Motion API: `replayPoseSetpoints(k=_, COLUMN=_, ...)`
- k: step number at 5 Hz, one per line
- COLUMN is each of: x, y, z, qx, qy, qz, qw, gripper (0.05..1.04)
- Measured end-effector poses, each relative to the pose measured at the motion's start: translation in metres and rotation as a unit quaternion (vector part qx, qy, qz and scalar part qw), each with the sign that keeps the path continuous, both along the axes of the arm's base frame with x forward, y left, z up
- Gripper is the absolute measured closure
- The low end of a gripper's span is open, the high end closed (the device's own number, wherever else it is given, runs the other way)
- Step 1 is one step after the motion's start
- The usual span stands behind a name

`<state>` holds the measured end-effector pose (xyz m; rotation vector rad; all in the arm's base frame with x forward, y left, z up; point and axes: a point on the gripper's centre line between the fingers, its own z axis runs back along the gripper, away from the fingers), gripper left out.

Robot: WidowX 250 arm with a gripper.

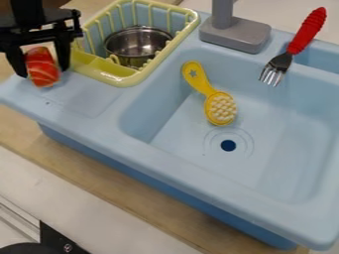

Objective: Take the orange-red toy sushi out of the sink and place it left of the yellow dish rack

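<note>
Upper left of frame: gripper (42, 67) closed on the red-orange toy piece (42, 69), over the left ledge of the blue sink unit (86, 99). Dish rack's (119, 79) rim close at right; open ledge runs below, toward the unit's lower-left edge.

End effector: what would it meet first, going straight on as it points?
Probably the sink's blue ledge beside the yellow rack, with the striped red piece in the end effector touching down first. Gap below is unclear at this slant.
</note>
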<state>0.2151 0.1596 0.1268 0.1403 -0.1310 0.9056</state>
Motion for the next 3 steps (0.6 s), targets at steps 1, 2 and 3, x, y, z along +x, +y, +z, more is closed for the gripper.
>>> replayPoseSetpoints(k=1, x=-0.002, y=-0.002, z=0.010, qx=-0.014, qy=-0.028, qz=0.011, qw=0.9994, gripper=0.077)
replayPoseSetpoints(k=2, x=-0.008, y=-0.007, z=0.014, qx=-0.023, qy=-0.020, qz=0.019, qw=0.9994, gripper=0.083)
replayPoseSetpoints(k=3, x=-0.008, y=-0.014, z=0.026, qx=-0.008, qy=-0.014, qz=0.021, qw=0.9996, gripper=0.083)
